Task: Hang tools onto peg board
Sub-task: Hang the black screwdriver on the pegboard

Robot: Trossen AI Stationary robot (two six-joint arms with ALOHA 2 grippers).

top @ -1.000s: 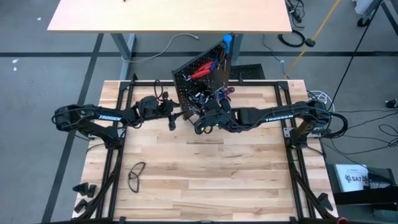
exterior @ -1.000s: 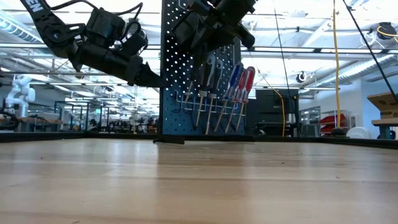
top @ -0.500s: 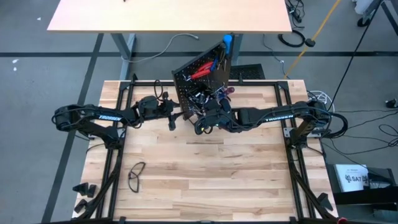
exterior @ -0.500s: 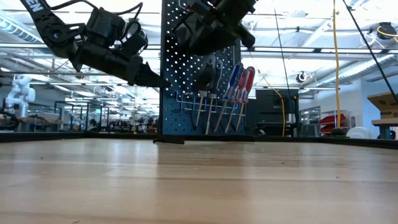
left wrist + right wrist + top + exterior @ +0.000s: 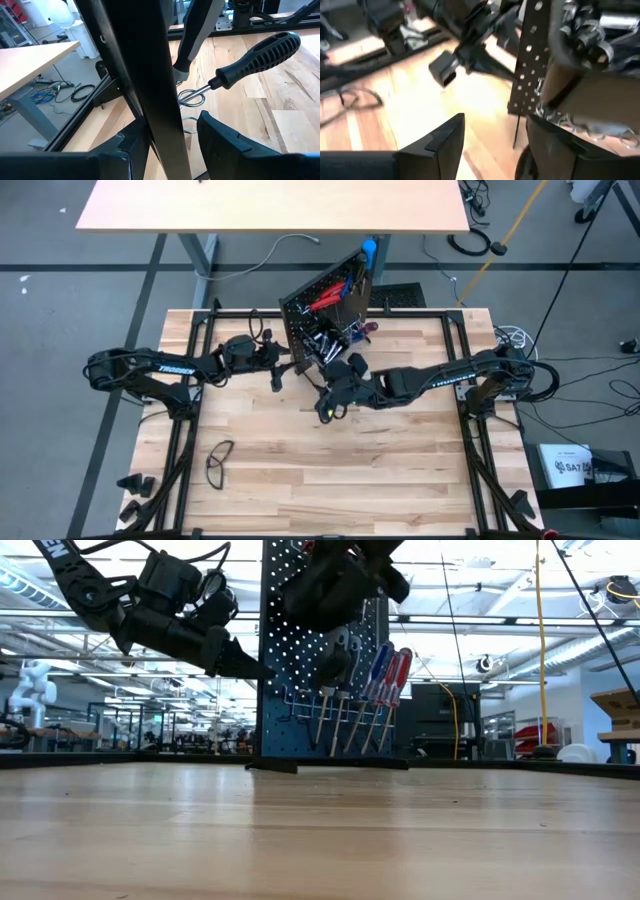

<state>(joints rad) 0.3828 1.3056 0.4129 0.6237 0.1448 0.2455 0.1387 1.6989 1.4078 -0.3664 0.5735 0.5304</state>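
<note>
1. The peg board (image 5: pixel 325 305) stands upright at the far middle of the worktop (image 5: pixel 330 470), with screwdrivers (image 5: pixel 375 690) hanging from its hooks
2. The left gripper (image 5: pixel 285 367) has its fingers around the peg board's near edge, steadying it
3. The right gripper (image 5: pixel 327 406) hovers just in front of the board, fingers apart and empty
4. Safety glasses (image 5: pixel 219 461) lie near the worktop's front left

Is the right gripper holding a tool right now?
No. In the right wrist view the right gripper stands open with a black-handled screwdriver showing between its fingers but not gripped, just in front of the peg board.
</note>
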